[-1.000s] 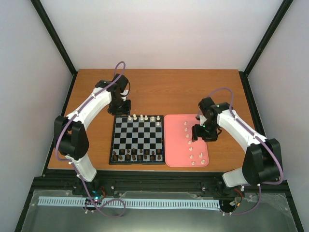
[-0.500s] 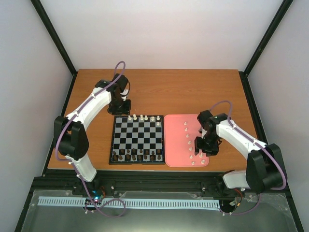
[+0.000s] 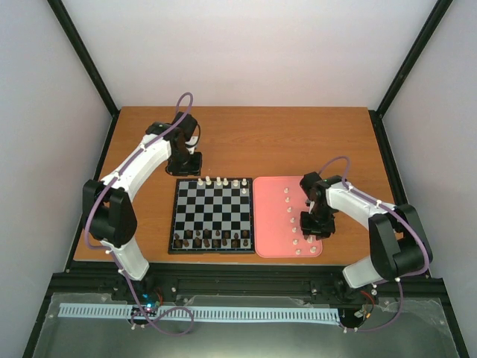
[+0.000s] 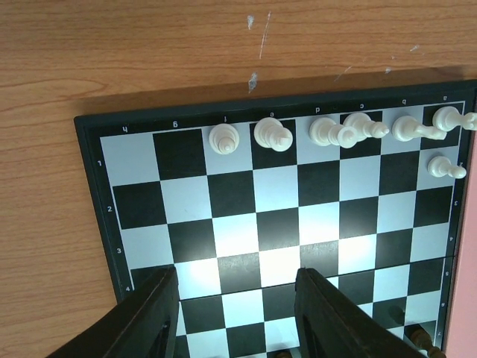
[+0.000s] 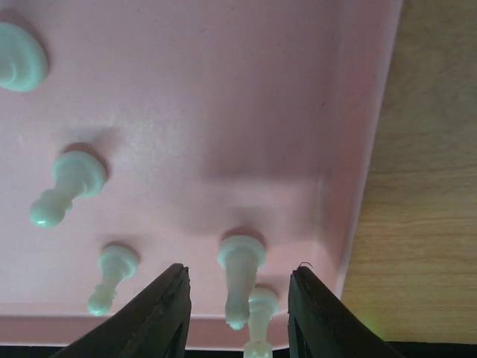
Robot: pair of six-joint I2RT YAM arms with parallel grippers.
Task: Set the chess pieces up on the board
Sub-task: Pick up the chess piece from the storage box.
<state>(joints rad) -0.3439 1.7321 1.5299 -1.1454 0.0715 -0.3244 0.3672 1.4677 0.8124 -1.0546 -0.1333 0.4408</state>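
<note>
Right tool straddles an upright chess piece — axis vertical.

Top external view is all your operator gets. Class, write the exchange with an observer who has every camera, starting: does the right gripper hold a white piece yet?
Observer: Not yet. The right gripper is open, with one white piece between its fingers and gaps on both sides.
Operator: Where on the tray is that?
Observer: Close to a corner of the pink tray, next to its raised rim.
Operator: And the left gripper?
Observer: The left gripper is open and empty above the board.
</note>
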